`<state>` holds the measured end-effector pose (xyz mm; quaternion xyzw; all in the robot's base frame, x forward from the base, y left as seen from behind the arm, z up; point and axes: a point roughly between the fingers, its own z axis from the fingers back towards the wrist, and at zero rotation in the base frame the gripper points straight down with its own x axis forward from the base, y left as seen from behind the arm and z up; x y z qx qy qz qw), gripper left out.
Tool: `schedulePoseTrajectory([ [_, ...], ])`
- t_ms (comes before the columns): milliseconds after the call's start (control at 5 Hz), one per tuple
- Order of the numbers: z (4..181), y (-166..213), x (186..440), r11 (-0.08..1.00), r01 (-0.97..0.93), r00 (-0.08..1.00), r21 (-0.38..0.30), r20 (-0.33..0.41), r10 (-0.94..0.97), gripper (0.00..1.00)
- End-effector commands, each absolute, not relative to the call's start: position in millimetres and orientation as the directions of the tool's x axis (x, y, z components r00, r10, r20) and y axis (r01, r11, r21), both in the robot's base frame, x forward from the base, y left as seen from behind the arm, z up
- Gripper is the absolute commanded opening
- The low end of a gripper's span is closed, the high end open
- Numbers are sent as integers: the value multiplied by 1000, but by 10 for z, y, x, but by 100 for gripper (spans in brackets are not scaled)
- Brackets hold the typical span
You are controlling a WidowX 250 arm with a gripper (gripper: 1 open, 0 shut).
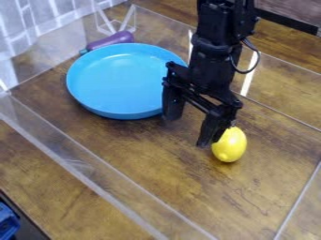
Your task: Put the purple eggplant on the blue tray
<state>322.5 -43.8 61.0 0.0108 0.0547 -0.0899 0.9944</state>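
Note:
The purple eggplant [111, 40] lies on the wooden table just behind the far rim of the blue tray [113, 82], partly hidden by that rim. The tray is round, shallow and holds nothing. My black gripper [191, 120] points straight down at the tray's right edge, open, with nothing between its fingers. One finger hangs over the tray's right rim, the other stands close beside the yellow lemon [228, 145].
The lemon rests on the wooden table right of the tray. A clear plastic wall [88, 164] runs along the front and left of the work area. A black cable [251, 56] loops off the arm.

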Motion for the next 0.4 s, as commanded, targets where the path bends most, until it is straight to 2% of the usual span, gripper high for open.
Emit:
schedulePoseTrajectory([
  [0, 734, -552, 3327, 976, 217, 975, 27, -47, -216, 100],
  [200, 720, -589, 3337, 974, 225, 974, 34, -44, -224, 100],
])
